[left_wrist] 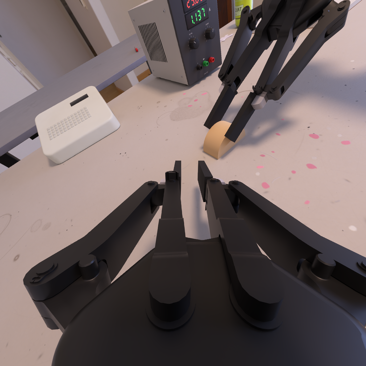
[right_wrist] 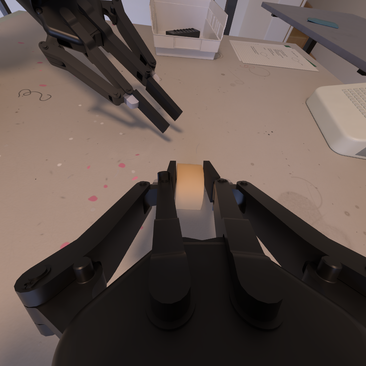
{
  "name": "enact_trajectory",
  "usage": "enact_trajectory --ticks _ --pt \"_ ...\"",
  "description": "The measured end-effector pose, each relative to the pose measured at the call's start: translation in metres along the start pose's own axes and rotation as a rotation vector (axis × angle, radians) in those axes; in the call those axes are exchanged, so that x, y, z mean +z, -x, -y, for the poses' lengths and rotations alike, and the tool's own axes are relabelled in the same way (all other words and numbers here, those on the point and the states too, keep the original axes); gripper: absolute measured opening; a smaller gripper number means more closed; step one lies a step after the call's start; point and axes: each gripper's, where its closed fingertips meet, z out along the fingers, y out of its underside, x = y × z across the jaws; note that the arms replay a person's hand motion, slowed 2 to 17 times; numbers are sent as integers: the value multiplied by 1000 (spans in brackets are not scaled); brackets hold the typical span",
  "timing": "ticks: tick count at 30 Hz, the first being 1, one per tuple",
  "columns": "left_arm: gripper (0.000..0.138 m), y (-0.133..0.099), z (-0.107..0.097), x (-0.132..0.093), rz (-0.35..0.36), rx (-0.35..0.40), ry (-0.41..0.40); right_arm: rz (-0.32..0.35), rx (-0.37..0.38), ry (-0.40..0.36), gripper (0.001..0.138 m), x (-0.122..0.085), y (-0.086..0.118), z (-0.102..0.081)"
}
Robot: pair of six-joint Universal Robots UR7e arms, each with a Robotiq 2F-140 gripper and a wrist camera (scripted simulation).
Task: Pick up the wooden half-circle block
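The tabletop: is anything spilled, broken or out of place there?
Nothing is broken. Pink splashes and pen scribbles mark the table. The wooden half-circle block sits flat side down between the right hand fingers.

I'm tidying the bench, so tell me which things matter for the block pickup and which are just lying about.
Job:
- wooden half-circle block
- right tool, closed around it

Lying about:
- left tool, empty
- power supply
- white keypad box
- white bin
- paper sheet
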Motion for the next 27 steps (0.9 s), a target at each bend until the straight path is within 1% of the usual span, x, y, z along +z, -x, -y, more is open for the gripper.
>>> enact_trajectory --ticks 27 --pt "23 -2 -1 1 -4 13 6 3 -12 -5 36 -1 1 0"
